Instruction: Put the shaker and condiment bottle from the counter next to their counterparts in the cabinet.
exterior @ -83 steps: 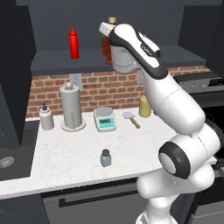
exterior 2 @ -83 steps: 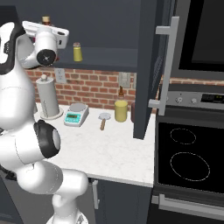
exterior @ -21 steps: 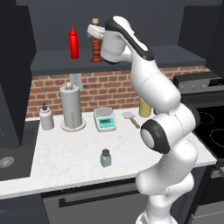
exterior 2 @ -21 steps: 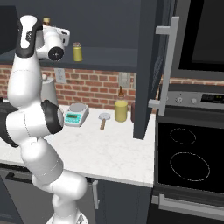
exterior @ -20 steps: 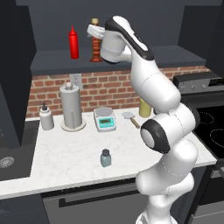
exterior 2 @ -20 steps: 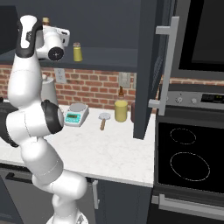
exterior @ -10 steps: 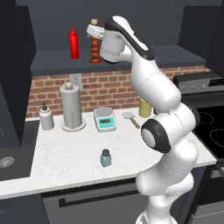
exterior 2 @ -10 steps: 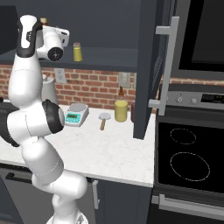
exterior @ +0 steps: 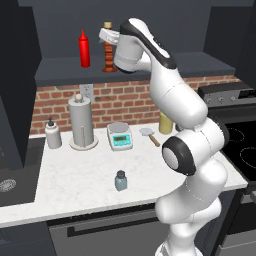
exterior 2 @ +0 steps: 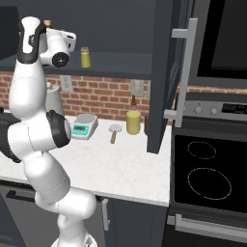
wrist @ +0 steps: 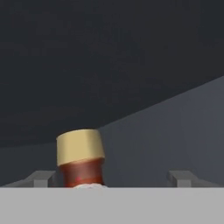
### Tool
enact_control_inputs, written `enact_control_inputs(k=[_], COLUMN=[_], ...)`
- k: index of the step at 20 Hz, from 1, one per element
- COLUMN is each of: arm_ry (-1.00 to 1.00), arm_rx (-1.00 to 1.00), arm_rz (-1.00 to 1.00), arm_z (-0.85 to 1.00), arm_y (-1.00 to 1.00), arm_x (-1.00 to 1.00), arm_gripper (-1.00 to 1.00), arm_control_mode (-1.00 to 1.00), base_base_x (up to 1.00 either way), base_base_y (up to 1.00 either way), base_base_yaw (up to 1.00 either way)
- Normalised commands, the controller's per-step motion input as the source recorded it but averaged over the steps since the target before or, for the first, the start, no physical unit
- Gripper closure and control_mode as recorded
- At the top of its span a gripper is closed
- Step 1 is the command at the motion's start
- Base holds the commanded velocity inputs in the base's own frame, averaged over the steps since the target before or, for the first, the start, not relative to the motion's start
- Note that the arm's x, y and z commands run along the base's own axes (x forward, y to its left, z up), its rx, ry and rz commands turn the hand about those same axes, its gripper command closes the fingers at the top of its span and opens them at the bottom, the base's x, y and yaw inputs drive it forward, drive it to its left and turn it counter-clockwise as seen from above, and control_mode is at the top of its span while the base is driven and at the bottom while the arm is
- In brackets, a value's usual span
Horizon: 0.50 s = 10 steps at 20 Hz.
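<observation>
- My arm: stretched up high, wrist level with the cabinet (exterior: 60,67) shelf, my gripper (exterior: 106,36) at the far side.
- My fingers: spread wide, touching nothing.
- Condiment bottle (exterior: 107,48): upright on the shelf between my fingers, tan stopper nearer the left one.
- Cabinet contents: red squeeze bottle (exterior: 85,48) just left of the condiment bottle; yellow-olive shaker (exterior 2: 85,57) farther right.
- Shaker (exterior: 120,180): upright on the counter (exterior: 75,175), near front edge.

Both base cameras look forward over the counter (exterior: 75,170) from opposite sides; hand camera faces the cabinet (wrist: 131,78) closely.
</observation>
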Motion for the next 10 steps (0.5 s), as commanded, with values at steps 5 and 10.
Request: enact_control_inputs(k=[5, 10], arm_ry=[0.00, 0.00], arm_rx=[0.00, 0.00], arm_rz=[0.00, 0.00], arm_z=[0.00, 0.00], arm_y=[0.00, 0.00], arm_x=[-0.22, -0.23], arm_gripper=[-1.00, -1.00], arm_control_mode=[-1.00, -1.00], base_base_x=[0.00, 0.00], base_base_y=[0.00, 0.00], base_base_yaw=[0.00, 0.00])
